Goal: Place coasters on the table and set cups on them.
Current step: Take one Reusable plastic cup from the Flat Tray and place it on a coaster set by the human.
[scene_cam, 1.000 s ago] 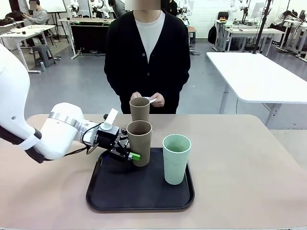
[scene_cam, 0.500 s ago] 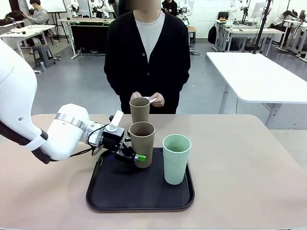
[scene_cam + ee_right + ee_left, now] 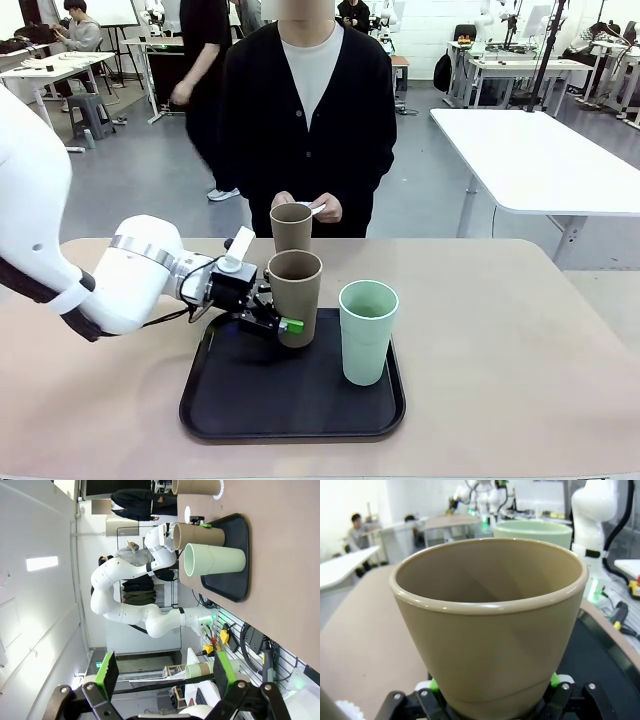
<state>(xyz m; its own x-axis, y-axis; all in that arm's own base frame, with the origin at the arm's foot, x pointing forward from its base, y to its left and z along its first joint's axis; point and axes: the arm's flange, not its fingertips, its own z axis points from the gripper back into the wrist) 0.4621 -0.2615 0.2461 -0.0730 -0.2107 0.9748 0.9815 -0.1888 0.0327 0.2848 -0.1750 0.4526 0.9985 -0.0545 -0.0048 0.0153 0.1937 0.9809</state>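
Tan-brown cup (image 3: 294, 297) at the back left of the black tray (image 3: 250, 400) is now clamped low between my left gripper's (image 3: 281, 320) green pads, which have pushed in around its base, so I judge it ready to lift.

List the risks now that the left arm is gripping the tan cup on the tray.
1. The jaws clamp the tall tapered tan-brown tumbler low, near its base; top-heavy, it may tilt or slip from the grip.
2. The pale mint green tumbler stands close beside it on the black rounded tray; a sideways swing could knock it over.
3. The second tan-brown tumbler and the person's hands are just beyond it; a forward move might bump them.
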